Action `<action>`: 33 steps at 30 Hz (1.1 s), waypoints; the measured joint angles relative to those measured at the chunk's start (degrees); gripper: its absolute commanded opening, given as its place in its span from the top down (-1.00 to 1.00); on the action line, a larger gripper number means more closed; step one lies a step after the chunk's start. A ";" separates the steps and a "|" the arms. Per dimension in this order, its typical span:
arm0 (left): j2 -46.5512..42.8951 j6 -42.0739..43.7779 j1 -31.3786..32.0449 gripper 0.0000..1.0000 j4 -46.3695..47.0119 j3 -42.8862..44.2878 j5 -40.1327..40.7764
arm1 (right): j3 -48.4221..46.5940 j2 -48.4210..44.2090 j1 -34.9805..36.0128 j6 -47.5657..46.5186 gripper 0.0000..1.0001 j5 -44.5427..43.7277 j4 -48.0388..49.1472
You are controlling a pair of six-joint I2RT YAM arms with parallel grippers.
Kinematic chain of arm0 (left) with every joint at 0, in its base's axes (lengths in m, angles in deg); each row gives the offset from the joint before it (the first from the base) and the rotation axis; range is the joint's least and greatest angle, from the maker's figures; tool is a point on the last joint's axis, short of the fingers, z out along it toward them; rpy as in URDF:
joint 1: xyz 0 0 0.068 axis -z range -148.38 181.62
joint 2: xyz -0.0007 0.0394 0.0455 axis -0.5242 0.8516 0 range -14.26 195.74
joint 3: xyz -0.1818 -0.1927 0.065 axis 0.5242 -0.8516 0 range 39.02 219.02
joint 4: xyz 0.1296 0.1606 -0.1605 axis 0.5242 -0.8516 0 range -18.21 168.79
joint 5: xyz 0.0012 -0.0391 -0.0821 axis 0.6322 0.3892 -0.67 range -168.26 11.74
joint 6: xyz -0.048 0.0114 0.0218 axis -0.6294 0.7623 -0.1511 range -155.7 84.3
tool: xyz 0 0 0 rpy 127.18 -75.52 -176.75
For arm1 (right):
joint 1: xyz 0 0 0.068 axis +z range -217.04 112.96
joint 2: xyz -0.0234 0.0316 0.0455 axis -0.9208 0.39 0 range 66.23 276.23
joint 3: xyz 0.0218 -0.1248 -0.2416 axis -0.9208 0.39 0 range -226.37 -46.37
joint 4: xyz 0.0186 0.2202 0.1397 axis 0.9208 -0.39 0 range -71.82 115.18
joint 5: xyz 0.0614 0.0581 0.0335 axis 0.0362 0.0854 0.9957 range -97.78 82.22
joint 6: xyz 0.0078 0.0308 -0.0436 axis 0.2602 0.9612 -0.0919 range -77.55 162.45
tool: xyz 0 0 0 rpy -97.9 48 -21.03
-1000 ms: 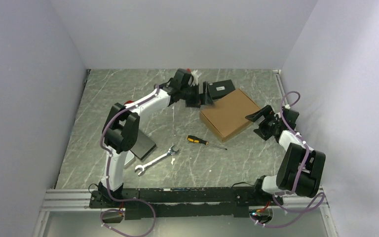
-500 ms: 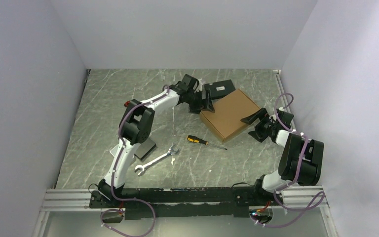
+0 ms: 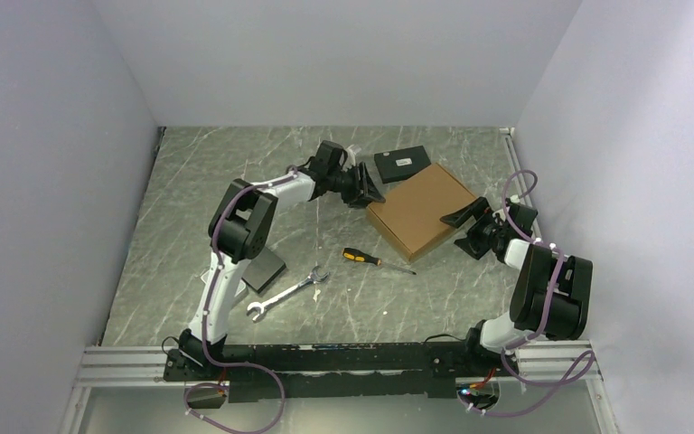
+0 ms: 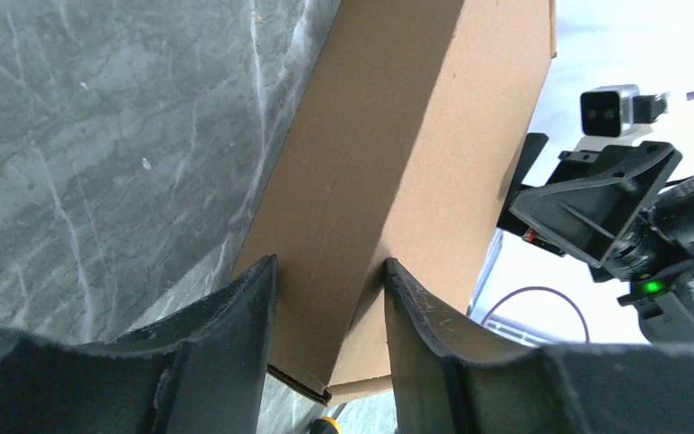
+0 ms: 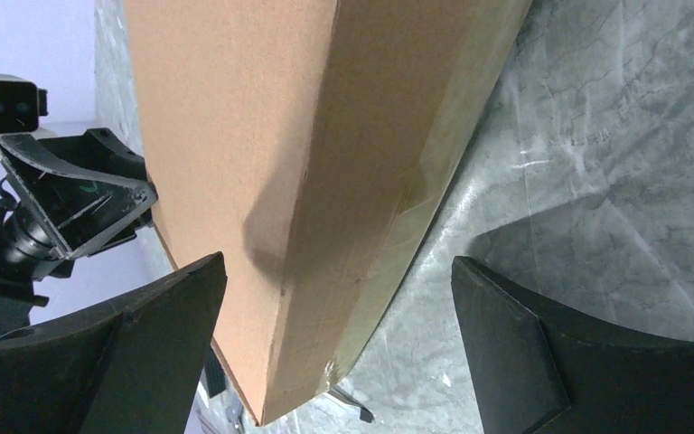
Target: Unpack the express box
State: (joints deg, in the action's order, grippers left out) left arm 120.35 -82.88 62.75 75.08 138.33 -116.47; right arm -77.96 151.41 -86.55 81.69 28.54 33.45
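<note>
express box (image 3: pixel 420 210) lies flat and closed, far right of the surface (image 3: pixel 235 181). my left end effector (image 4: pixel 328 268) is closing across its left edge. right end effector (image 5: pixel 339 262) gapes wide around the opposite edge. i'd pin left and pry the lid gently from the right.

The left arm (image 3: pixel 235 221) hides part of the grey slab (image 3: pixel 269 268); both wrist views cut the box (image 4: pixel 398 136) off.

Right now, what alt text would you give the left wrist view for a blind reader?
The left gripper straddles the side wall of the brown cardboard express box on the grey marbled table; whether it pinches is unclear. Beyond the box, the right arm's wrist camera looks back.
</note>
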 measured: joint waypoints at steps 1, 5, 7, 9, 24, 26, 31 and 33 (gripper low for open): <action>0.00 -0.79 -0.26 0.04 0.98 -0.68 -0.46 | 0.07 0.00 0.00 0.00 -0.99 -0.02 0.20; 0.00 -2.69 -0.96 0.05 3.02 -1.81 -1.57 | 1.36 0.00 0.00 0.85 -0.99 0.26 2.86; 0.13 -2.64 -0.96 0.09 2.19 -1.29 -1.51 | 1.95 0.37 0.09 2.01 -0.99 0.87 4.50; 0.44 -2.45 -0.96 0.09 0.74 -0.20 -1.66 | 1.99 1.55 0.22 3.63 -0.99 1.81 6.16; 0.90 -1.62 -2.73 0.15 -0.09 0.59 -2.69 | 5.86 6.03 5.66 17.77 -0.99 2.60 24.59; 0.87 -1.88 -2.93 0.16 0.83 0.24 -2.86 | 5.86 3.85 6.21 17.75 -0.99 2.03 23.67; 0.87 -4.44 -3.45 0.14 3.78 -0.79 -4.48 | 4.22 -4.07 7.65 17.38 -0.99 1.01 17.70; 0.63 -6.12 -3.26 0.14 6.21 -2.71 -5.51 | 2.08 -7.26 8.41 16.98 -0.99 -0.33 13.35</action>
State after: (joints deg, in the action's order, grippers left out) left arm 120.98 -89.00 59.50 81.29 135.62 -121.98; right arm -75.89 144.16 -78.14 98.68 28.21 46.81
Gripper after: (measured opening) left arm 0.428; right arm 0.994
